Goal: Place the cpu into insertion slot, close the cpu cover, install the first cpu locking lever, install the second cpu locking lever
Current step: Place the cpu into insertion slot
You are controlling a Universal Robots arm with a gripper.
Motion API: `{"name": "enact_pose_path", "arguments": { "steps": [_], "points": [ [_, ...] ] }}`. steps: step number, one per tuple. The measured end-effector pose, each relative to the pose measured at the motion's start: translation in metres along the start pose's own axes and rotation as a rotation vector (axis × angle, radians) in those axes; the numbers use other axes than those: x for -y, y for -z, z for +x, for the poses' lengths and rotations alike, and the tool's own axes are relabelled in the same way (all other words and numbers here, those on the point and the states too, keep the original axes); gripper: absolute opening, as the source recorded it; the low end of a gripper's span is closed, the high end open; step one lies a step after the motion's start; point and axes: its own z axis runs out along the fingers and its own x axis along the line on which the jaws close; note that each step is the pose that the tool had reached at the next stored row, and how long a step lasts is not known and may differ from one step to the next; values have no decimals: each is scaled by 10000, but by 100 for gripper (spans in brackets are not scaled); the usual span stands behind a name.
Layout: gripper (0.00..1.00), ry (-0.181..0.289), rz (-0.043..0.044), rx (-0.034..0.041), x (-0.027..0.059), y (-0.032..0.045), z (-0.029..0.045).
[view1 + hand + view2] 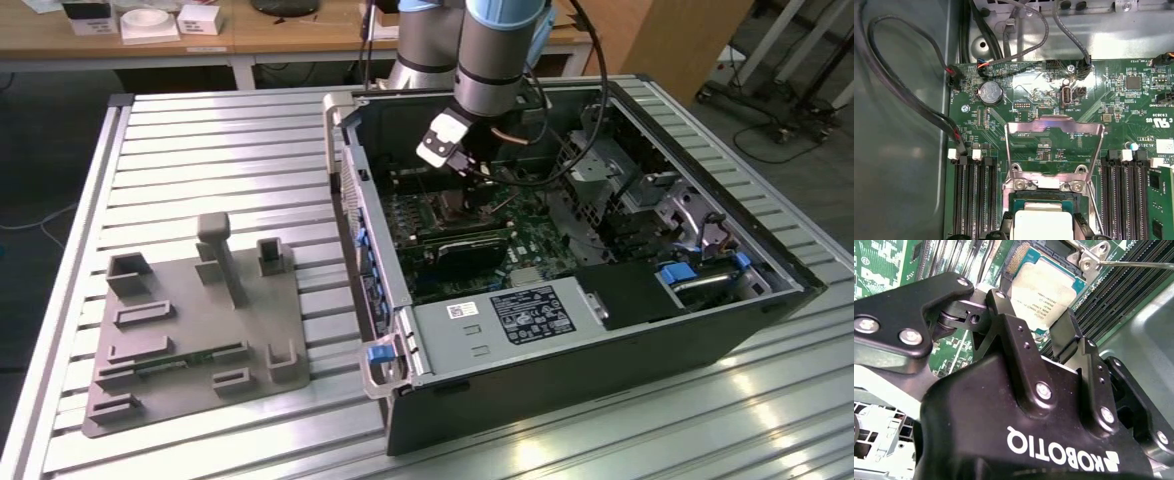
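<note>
The hand (1043, 223) grips the cpu (1043, 231) by two edges at the insertion slot (1020, 202). The cpu cover (1054, 120) stands open

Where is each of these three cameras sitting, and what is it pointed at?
Exterior view: off the arm, above the table, looking down into the computer case; the arm reaches in.
First wrist view: on the arm, facing the green board and raised cpu cover; hand barely shows.
Second wrist view: behind the hand, looking past it.
Shared: both wrist views show the cpu.
</note>
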Motion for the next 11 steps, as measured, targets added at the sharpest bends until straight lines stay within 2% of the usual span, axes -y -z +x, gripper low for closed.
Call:
{"name": "enact_pose_path", "arguments": {
  "steps": [3, 11],
  "points": [
    [54, 3, 3, 87, 0, -4, 0],
    [54, -64, 9, 95, 2, -15, -1]
  ]
}}
